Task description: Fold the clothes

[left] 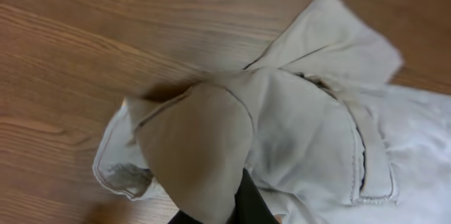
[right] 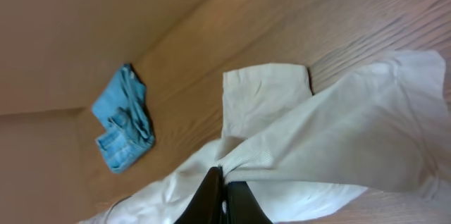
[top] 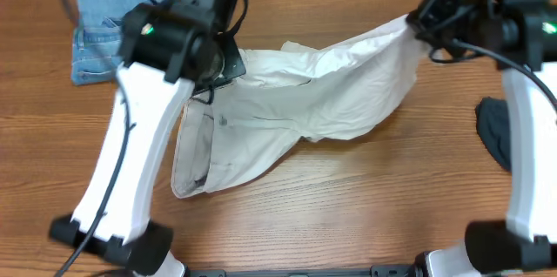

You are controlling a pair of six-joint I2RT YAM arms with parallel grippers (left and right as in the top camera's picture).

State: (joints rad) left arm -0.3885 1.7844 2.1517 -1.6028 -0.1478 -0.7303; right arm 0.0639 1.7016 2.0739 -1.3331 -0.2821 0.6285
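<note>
- Stretching across the middle of the overhead view, the cream shorts (top: 331, 94) hang between the two arms. The right gripper (top: 416, 17), upper right, has one corner pinched and lifted. The left gripper (top: 219, 57), upper centre-left, is clamped on the other end. The waistband (top: 187, 168) trails onto the table (top: 348, 216) at lower left.
- Also overhead: blue denim (top: 111, 31) lies in the upper left corner, well apart from the shorts, and a dark piece (top: 494, 129) sits at the right edge. The left wrist view shows neither.
- Left wrist view: cloth is bunched thickly over the left finger (left: 248, 203) at bottom centre. The fabric hides the tips, but it is gathered tight against them, so I read a clenched grip on the shorts. A stitched hem (left: 373, 197) at lower right shows layers stacked here, which the overhead view cannot resolve.
- Right wrist view: the right fingers (right: 243, 206) are pressed together at bottom centre, with a thin ridge of shorts nipped between them. That is the plainest proof of a hold, and overhead the arm's body masks it. The denim shows at the left of this frame.
- Risks: the right-hand nip looks slim, so any further pull apart could slide the cloth free. The left bunch may hold several layers, giving a lumpy, crooked fold. The sagging middle could crease wherever it lands.
</note>
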